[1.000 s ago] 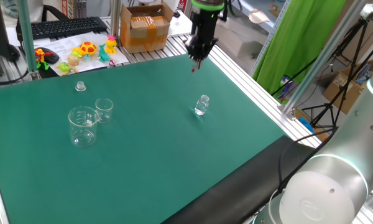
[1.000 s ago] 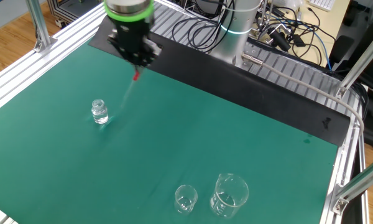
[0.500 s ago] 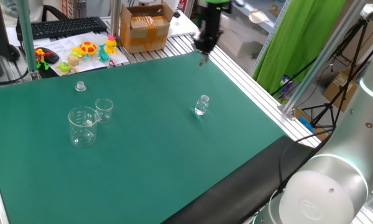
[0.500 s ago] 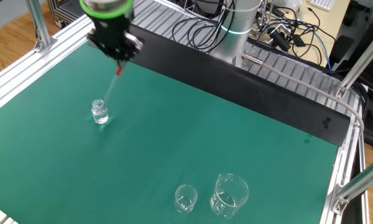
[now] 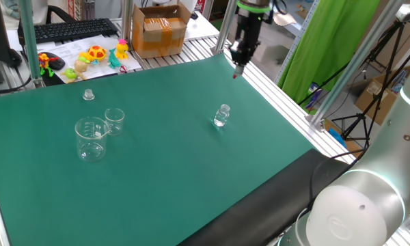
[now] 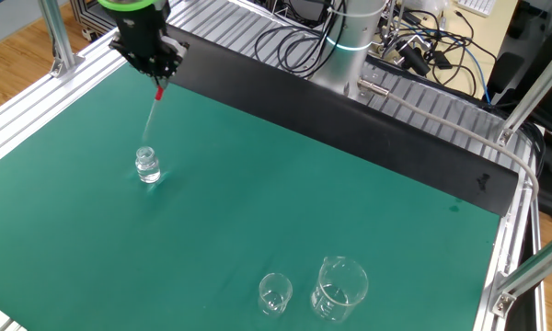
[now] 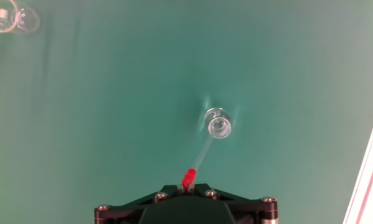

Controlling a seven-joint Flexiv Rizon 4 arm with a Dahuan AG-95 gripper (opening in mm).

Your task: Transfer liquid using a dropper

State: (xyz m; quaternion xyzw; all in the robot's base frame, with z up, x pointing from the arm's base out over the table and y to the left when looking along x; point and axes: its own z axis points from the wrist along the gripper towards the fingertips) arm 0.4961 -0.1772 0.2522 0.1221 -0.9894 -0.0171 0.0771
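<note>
My gripper [image 6: 157, 81] is shut on the red end of the slender clear dropper [image 6: 154, 115] and holds it high above the green mat, tip hanging down. It also shows in both fixed views [image 5: 236, 67] and in the hand view [image 7: 188, 184]. The dropper's clear tube [image 7: 202, 154] points toward the small clear vial [image 7: 219, 124], which stands upright on the mat [image 6: 147, 165] [image 5: 221, 115]. The tip ends just above the vial's mouth. Two glass beakers, one large [image 5: 90, 138] and one small [image 5: 114, 121], stand at the mat's other side [image 6: 339, 287] [image 6: 273, 293].
A small clear cap [image 5: 88, 94] lies on the mat beyond the beakers. A cardboard box [image 5: 159, 28], toys [image 5: 96, 55] and a keyboard [image 5: 68, 29] sit behind the mat. Aluminium rails [image 5: 280, 89] edge the mat. The arm's base and cables [image 6: 350, 46] stand at one side.
The gripper has carried the dropper sideways along the mat's edge, toward the vial's side; the dropper's tip now hangs over the vial. Vial and beakers have not moved.
</note>
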